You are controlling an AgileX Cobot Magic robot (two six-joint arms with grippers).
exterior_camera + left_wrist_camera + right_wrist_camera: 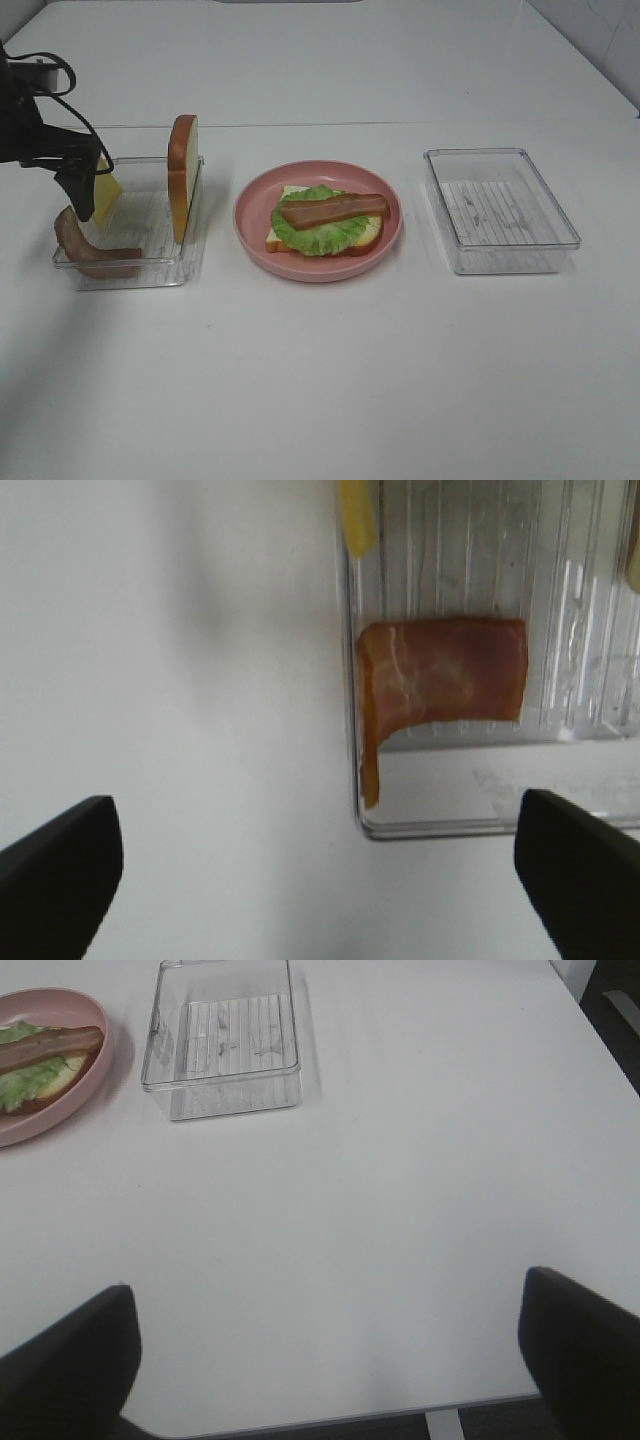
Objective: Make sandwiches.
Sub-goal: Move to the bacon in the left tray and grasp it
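On the pink plate [320, 268] lie a bread slice [373, 231], a green lettuce leaf [312, 236] on it and a bacon strip [335, 208] on top. The left clear tray [150, 262] holds a second bread slice [183, 188] standing on edge, a yellow cheese square [108, 192] and a curled bacon strip [95, 246]. My left gripper [83, 203] hangs open and empty over that tray's left end. In the left wrist view the gripper [318, 865] is wide open above the bacon [440, 678], with the cheese [357, 515] beyond. My right gripper [330, 1345] is open and empty over bare table.
An empty clear tray [500, 212] stands right of the plate; it also shows in the right wrist view [222, 1045], beside the plate [100, 1060]. The table's near edge [330, 1422] runs just under the right gripper.
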